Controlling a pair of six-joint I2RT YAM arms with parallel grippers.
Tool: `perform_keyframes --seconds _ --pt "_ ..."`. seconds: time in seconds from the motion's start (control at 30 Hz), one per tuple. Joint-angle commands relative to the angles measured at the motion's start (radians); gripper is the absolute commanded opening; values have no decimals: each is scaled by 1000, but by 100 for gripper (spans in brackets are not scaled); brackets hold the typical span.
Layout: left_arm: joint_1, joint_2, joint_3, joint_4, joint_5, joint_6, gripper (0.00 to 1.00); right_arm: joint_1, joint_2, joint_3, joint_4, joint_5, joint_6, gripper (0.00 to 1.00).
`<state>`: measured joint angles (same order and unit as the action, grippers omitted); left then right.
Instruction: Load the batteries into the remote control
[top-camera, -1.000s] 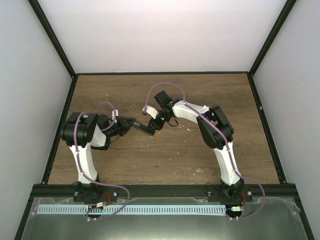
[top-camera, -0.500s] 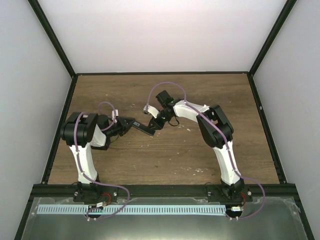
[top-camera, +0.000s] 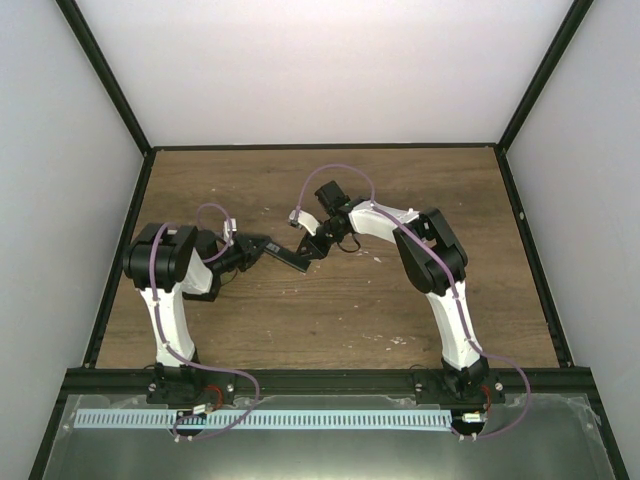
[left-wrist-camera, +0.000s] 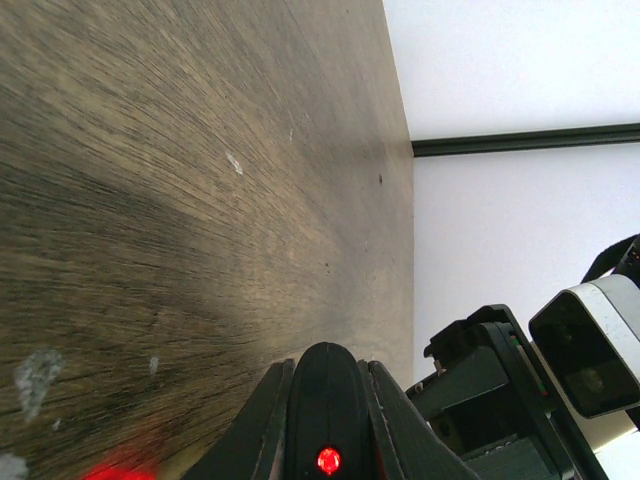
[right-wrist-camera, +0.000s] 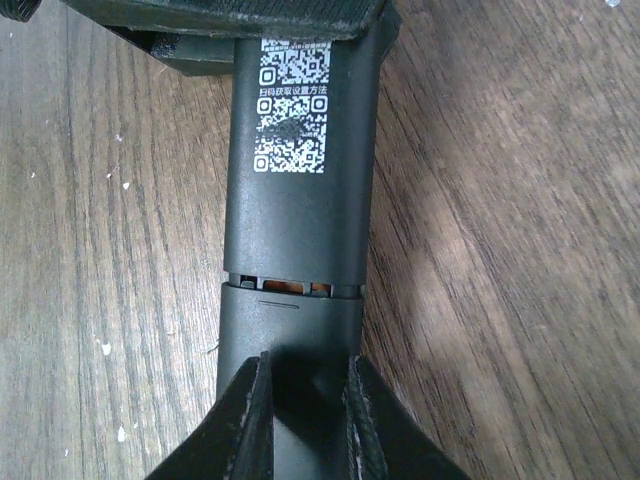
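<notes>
the two arms stand at the near edge of the counter (top-camera: 330, 310) and lean in toward each other. they meet over the middle of the wood, a little to the left.

the left claw (top-camera: 247, 251) is pressed tight on one end of the remote control (right-wrist-camera: 298, 220). in the left wrist view that end pokes out between its fingers (left-wrist-camera: 272, 405), and a small red light (left-wrist-camera: 327, 460) glows on it.

the right claw (right-wrist-camera: 305, 400) presses both fingertips on the back of the remote control, at the other end. so the long black remote control stretches between the two claws, and its dark shadow falls on the wood beside it.

its back side faces the right wrist camera. a white label (right-wrist-camera: 295, 100) with square codes is stuck on it. across the back runs a thin crack where two black parts meet. a little strip of orange, the batteries (right-wrist-camera: 290, 288), shows through that crack. i cannot tell how many are inside.

small pale specks (right-wrist-camera: 105, 348) dot the wood to the left of the remote control. farther back the counter ends at a black frame and plain white walls.
</notes>
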<state>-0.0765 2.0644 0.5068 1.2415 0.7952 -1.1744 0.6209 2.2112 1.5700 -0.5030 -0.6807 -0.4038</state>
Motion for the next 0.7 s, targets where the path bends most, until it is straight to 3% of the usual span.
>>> perform_keyframes --seconds 0.0,0.67 --pt "-2 44 -17 -13 -24 32 0 8 64 -29 9 85 -9 15" --pt "-12 60 -5 3 -12 20 0 8 114 30 22 102 0 15"
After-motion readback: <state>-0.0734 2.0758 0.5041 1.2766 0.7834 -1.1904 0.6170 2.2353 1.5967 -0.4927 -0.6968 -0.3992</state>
